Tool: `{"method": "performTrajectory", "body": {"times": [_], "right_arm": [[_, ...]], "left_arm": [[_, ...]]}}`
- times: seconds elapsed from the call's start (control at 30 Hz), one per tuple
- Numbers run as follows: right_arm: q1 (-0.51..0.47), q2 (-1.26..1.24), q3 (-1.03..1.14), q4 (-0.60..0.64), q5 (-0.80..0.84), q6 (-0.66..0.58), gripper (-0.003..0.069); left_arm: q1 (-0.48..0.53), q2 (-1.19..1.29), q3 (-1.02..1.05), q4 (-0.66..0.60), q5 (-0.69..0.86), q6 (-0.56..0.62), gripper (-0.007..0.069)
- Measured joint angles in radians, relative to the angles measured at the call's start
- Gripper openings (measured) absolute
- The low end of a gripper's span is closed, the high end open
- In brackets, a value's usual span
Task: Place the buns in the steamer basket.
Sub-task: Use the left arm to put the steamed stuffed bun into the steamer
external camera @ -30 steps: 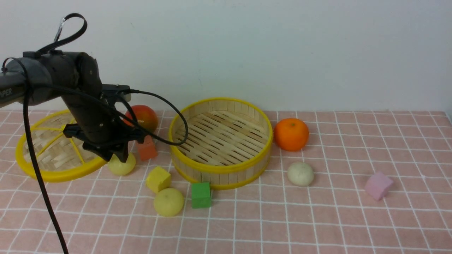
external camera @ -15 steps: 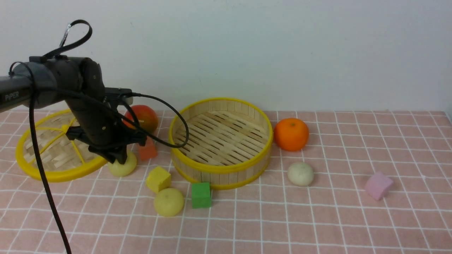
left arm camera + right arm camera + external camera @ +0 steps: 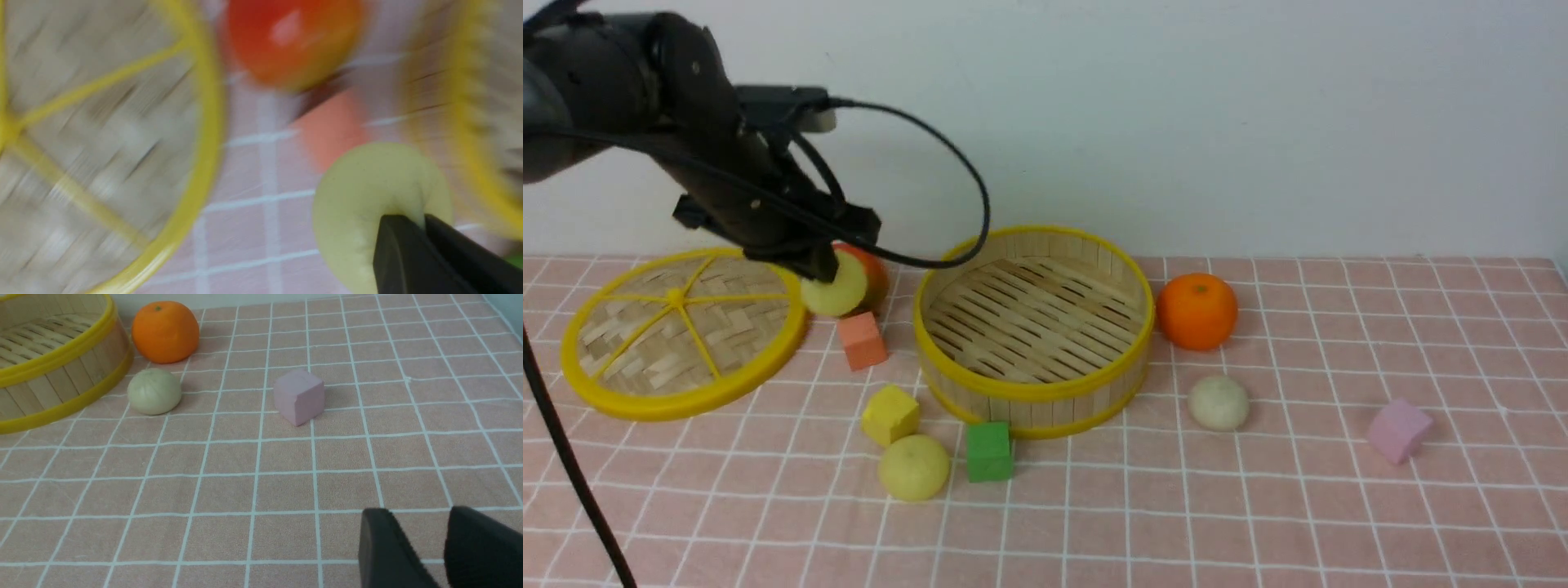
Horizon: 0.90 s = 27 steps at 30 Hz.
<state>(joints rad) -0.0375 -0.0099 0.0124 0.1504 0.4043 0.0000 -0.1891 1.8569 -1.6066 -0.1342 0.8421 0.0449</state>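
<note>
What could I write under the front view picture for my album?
Black left gripper lifts a pale yellow dough-like bun.

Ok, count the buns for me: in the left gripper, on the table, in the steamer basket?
Bun in left gripper: 1
Buns on the table, pale yellow and off-white: 2
Buns in steamer basket: 0
Total: 3

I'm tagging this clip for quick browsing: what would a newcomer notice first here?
Probably the wide round bamboo basket with yellow rims, standing open near the middle with its slatted floor bare. Next, the dark left tool, pinching a pale yellow bun above the table, between the woven lid and the basket. The bright orange beside the basket, on the robot's right, also stands out.
</note>
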Motion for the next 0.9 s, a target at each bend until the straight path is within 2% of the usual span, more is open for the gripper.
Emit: {"method": "performTrajectory", "body": {"times": [0.1, 0.3, 0.67, 0.8, 0.87, 0.9], "right_arm": [[0.0, 0.0, 0.0, 0.0, 0.0, 0.0, 0.024], [0.0, 0.0, 0.0, 0.0, 0.0, 0.0, 0.024], [0.0, 0.0, 0.0, 0.0, 0.0, 0.0, 0.024], [0.0, 0.0, 0.0, 0.0, 0.0, 0.0, 0.024], [0.0, 0.0, 0.0, 0.0, 0.0, 0.0, 0.024], [0.0, 0.0, 0.0, 0.0, 0.0, 0.0, 0.024]], "left_arm": [[-0.08, 0.0, -0.001, -0.027, -0.065, 0.022, -0.0013], [-0.164, 0.086, -0.019, -0.025, -0.141, 0.032, -0.0013], [-0.172, 0.27, -0.119, 0.016, -0.184, 0.032, 0.0], [-0.172, 0.286, -0.119, 0.04, -0.188, 0.032, 0.0046], [-0.172, 0.286, -0.119, 0.041, -0.19, 0.032, 0.0087], [-0.172, 0.286, -0.121, 0.041, -0.194, 0.032, 0.0136]]}}
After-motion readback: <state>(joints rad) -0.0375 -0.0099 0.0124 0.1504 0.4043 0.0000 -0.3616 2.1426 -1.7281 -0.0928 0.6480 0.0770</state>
